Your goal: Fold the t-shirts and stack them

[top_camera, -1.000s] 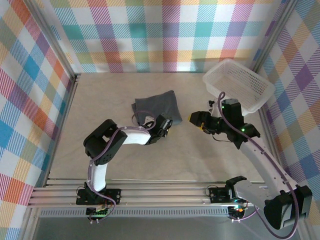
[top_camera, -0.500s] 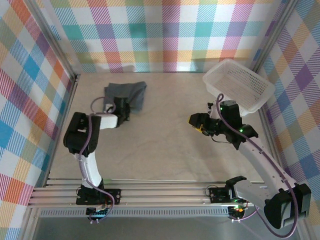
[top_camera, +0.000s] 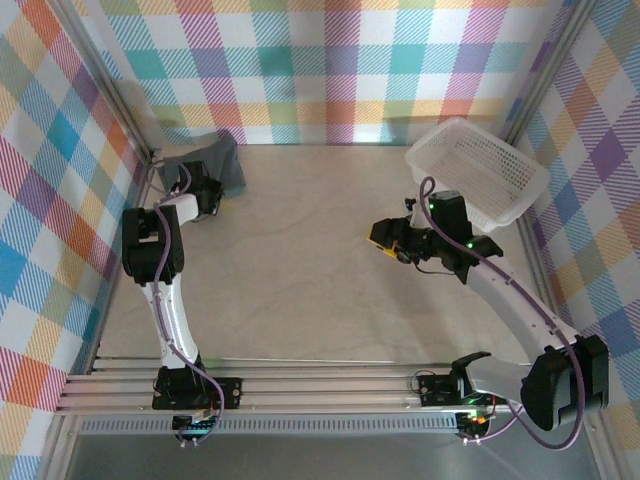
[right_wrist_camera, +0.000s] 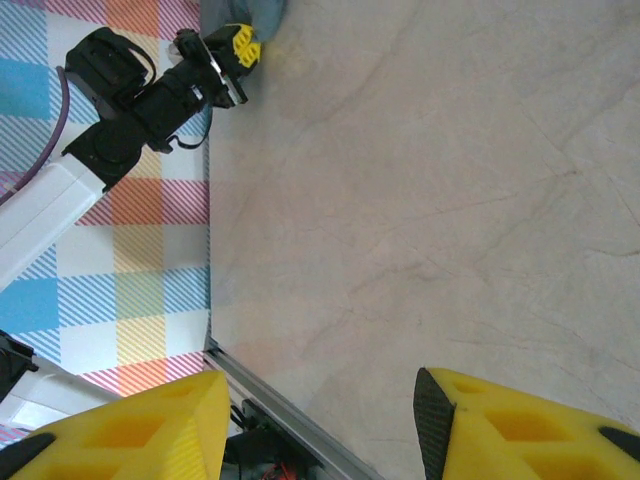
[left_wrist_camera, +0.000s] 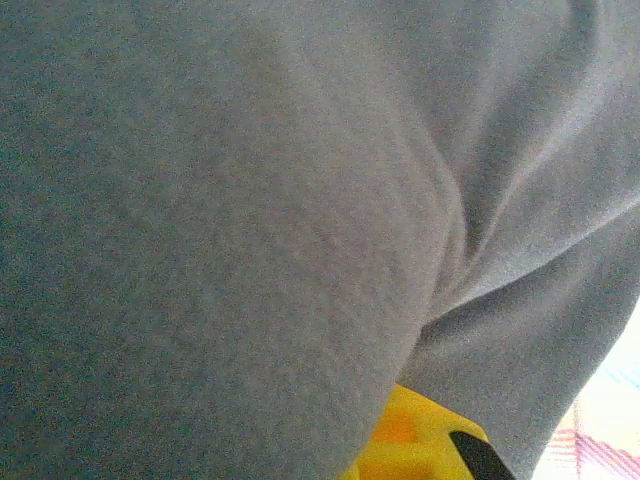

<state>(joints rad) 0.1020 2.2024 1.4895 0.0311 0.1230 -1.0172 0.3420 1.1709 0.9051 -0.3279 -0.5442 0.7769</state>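
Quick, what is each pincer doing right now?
Left pincer: closed on the grey t-shirt.
Right pincer: open, holding nothing.

A pale beige, faintly veined tabletop [top_camera: 320, 280] forms the floor of the enclosure. Cloth walls in a pastel check of teal, orange, purple, yellow and white close it in at the back [top_camera: 330, 70], left [top_camera: 50, 200] and right [top_camera: 610, 220]. Slanting silver aluminium posts [top_camera: 105, 80] stand in the two far corners. A ribbed aluminium rail [top_camera: 320, 385] runs along the near edge. Light is even, brightest low on the back wall.
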